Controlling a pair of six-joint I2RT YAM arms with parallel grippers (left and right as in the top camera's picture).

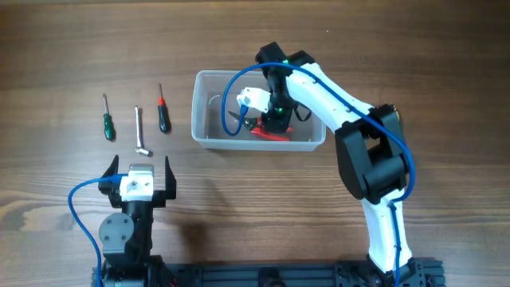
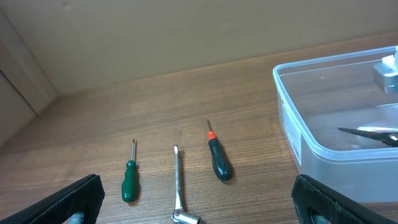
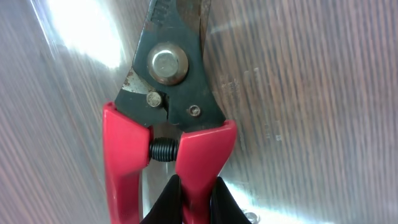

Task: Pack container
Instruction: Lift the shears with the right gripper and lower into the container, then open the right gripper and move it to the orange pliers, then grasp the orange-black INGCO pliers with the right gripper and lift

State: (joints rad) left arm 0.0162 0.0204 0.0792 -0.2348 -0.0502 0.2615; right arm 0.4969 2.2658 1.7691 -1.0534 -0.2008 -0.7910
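The container (image 1: 202,137) is a clear rectangular tub on the table; its near corner also shows in the left wrist view (image 2: 292,134). My right gripper (image 1: 272,126) reaches down into the tub and is shut on one red handle of the red-handled pliers (image 3: 168,93), whose dark jaws lie against the tub floor. The pliers show red in the overhead view (image 1: 271,135). My left gripper (image 1: 143,182) is open and empty near the table's front, short of the hand tools.
Left of the tub lie a green screwdriver (image 1: 107,119), a metal socket wrench (image 1: 140,131) and a dark green screwdriver with a red collar (image 1: 162,112). They also show in the left wrist view, green screwdriver (image 2: 129,180), wrench (image 2: 179,193), dark screwdriver (image 2: 217,158).
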